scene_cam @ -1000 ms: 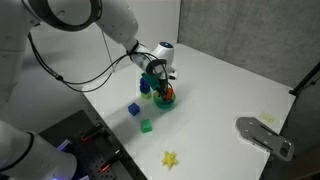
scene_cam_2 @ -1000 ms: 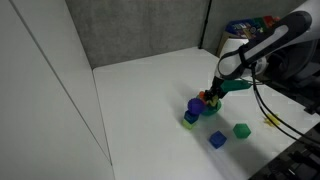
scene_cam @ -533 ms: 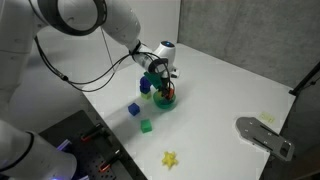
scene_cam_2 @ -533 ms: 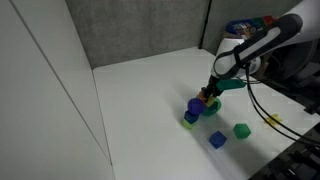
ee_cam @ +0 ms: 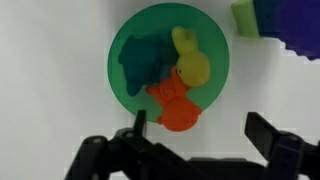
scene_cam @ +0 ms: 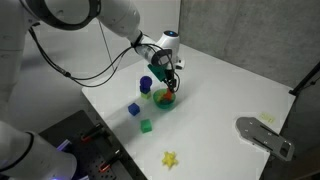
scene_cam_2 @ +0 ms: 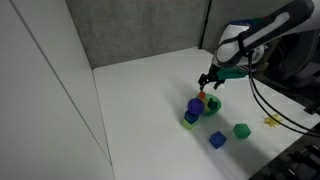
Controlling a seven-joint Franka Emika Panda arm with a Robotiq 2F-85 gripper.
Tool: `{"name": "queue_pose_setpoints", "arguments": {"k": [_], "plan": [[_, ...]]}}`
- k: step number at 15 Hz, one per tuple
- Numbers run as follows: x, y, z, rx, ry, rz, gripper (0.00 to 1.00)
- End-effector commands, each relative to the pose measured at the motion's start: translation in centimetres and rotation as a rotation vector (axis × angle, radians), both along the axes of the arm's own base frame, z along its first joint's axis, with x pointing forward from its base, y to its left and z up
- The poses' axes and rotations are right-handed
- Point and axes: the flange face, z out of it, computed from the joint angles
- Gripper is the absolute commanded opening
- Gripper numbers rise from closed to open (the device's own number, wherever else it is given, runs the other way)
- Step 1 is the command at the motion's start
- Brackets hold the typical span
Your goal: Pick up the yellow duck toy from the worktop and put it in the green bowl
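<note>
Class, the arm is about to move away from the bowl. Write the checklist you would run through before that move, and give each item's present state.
1. Yellow duck toy lies inside the green bowl: ok.
2. Gripper is open and holds nothing: ok.
3. Gripper hangs above the bowl, fingers off the rim, in an exterior view: ok.
4. Bowl sits flat on the worktop: ok.
5. Orange toy stays within the rim: cannot tell, as it reaches the bowl's edge.
6. Blocks beside the bowl are out of a straight lift path: ok.
</note>
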Motion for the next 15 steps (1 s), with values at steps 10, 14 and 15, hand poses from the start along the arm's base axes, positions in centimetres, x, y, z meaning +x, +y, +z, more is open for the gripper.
{"name": "queue_pose_setpoints", "arguments": {"k": [10, 14, 15], "plan": [[-4.7, -3.9, 14.5, -0.036, -0.025, -0.039, 1.0], [-8.5, -6.3, 17.9, -0.084, -0.01, -0.037, 1.0], [-9.4, -6.7, 18.9, -0.097, -0.002, -0.037, 1.0]]}}
